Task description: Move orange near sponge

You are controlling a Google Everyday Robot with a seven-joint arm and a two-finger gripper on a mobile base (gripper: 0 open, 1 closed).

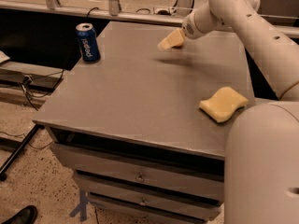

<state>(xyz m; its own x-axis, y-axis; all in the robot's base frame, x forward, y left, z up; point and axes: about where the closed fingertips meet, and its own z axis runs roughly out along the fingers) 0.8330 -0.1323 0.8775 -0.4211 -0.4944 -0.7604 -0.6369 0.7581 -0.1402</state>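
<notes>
One cream-coloured gripper (169, 40) hangs just above the far end of a grey, flat-topped table (135, 97), pointing down and to the left. From where I stand I cannot tell whether it is spread or pressed together, nor whether it holds anything. A faint shadow (174, 59) lies on the tabletop right beneath it. The gripper sits at the tip of a thick white robot arm (252, 24), which reaches in from the upper right and curves down the right edge of the scene into a large rounded white body (261, 171) at the near right corner. A pale yellow foam sponge with wavy edges (223, 104) lies flat on the table near its right edge, well apart from the gripper and closer to me. A blue Pepsi can (88, 42) stands upright at the far left corner, well apart from both. Grey drawers with small knobs (140, 176) stack under the tabletop. Black cables (28, 85) trail over the speckled floor (37, 181) on the left, and a black shoe tip (19, 215) shows at the bottom left.
</notes>
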